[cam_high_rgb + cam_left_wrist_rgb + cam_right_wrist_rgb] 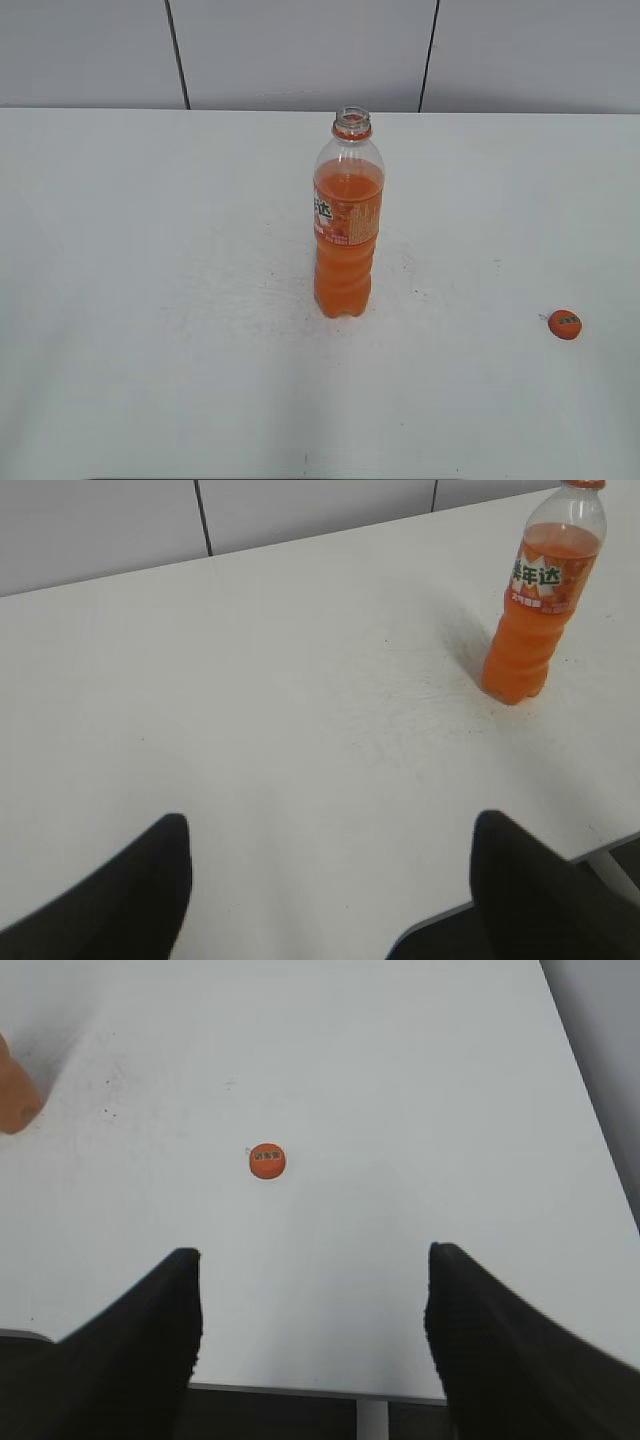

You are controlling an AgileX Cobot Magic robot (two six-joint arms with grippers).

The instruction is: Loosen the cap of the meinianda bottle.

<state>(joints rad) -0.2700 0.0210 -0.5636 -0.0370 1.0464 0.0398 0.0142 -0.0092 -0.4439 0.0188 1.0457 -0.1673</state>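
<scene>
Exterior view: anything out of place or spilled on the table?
Yes: the Meinianda bottle stands upright at mid-table with its mouth open, and its orange cap lies by itself on the table far to the right, logo side up. No liquid is visible on the table. Both end effectors are open and clear of both.

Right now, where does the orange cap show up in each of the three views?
Exterior view: the cap lies on the table at lower right, well apart from the open-necked meinianda bottle.
Left wrist view: not in it; only the bottle shows, upper right.
Right wrist view: the cap lies left of centre, ahead of the right gripper's open fingers.
Shared landmark: the bottle, whose base edge shows at far left.
</scene>
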